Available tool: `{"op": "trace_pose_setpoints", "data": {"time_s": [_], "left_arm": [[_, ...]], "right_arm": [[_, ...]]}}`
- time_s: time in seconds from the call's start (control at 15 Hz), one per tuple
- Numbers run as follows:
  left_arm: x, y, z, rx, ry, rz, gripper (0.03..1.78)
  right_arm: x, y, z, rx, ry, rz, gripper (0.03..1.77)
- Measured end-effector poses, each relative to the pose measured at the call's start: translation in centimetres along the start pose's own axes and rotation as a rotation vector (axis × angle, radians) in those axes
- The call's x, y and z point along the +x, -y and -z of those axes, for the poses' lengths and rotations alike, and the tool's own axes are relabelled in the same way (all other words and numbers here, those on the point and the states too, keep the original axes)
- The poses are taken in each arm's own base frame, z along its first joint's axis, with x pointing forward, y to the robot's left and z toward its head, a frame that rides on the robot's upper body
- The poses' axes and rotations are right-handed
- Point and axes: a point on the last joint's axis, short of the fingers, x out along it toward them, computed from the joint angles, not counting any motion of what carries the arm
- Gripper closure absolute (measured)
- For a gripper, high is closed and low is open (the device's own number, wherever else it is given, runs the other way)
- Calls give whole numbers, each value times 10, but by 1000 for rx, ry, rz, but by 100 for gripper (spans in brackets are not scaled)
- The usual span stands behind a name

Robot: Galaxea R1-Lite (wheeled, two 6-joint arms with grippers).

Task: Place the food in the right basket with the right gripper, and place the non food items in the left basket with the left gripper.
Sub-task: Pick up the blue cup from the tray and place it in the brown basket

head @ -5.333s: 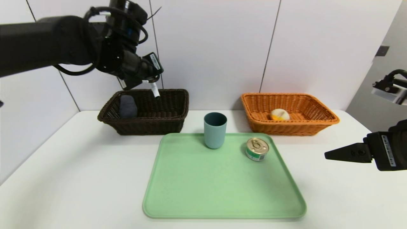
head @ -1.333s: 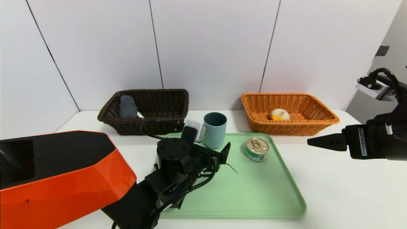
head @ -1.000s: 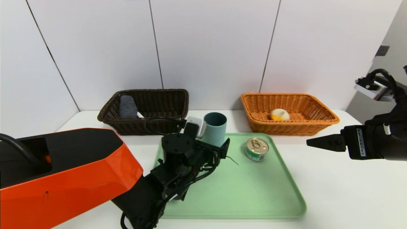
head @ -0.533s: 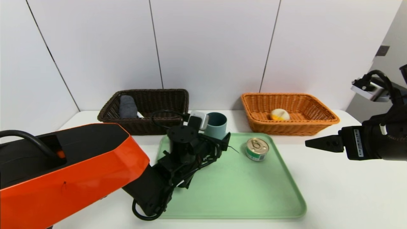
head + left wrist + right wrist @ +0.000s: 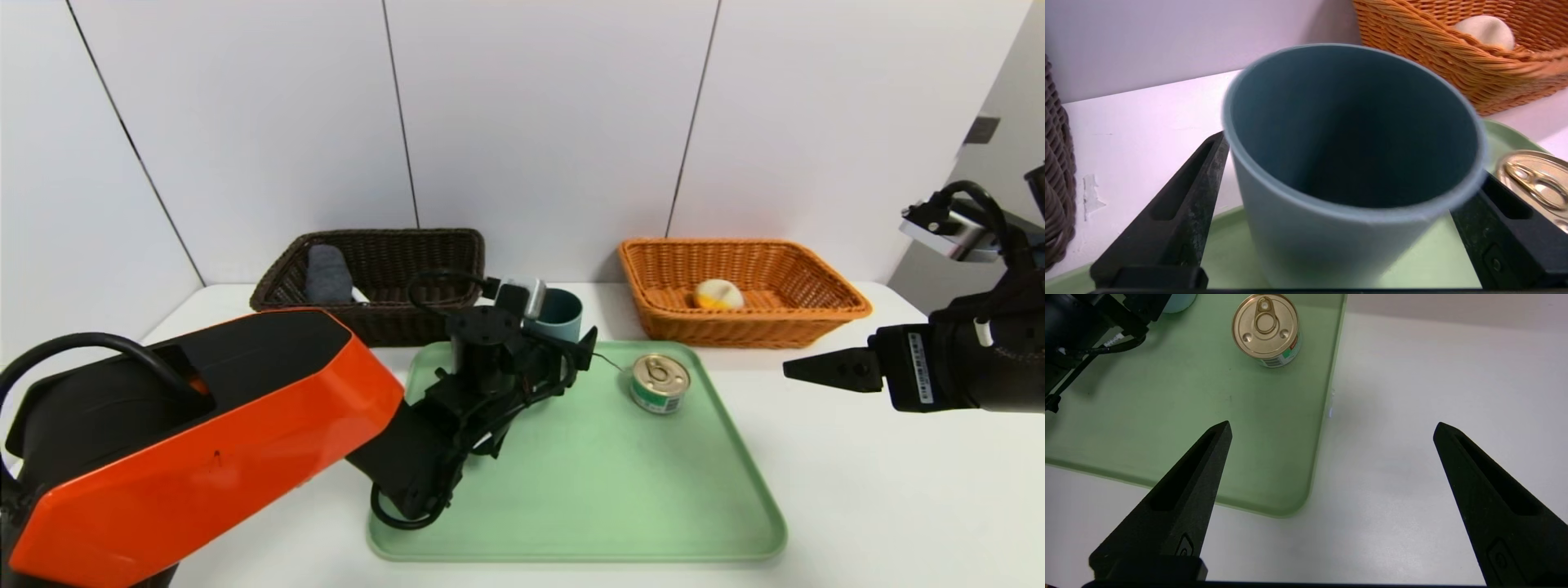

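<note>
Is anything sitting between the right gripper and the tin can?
Nothing visible does. The right gripper hovers with jaws open over the table just right of the tray, with bare table and tray up to the can. The left gripper straddles the cup, off to the side.

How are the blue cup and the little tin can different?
The blue cup is tall, open on top and empty; the tin can is short and sealed by a gold pull-tab lid. The left gripper straddles the cup, while nothing touches the can. Both stand upright on the green tray.
</note>
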Motion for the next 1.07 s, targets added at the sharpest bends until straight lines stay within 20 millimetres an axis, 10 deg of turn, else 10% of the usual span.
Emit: {"op": "trace_pose_setpoints", "data": {"time_s": [0.27,0.47,1.07], "left_arm": [[7,-2,2,0,3,-4,12],[9,-2,5,1,-2,-7,60],[1,6,-36,-13,18,11,61]], "right_arm": [[1,1,0,-11,-1,5,9],[1,2,0,-14,-2,6,9],[3,1,4,-25,-19,7,9]]}}
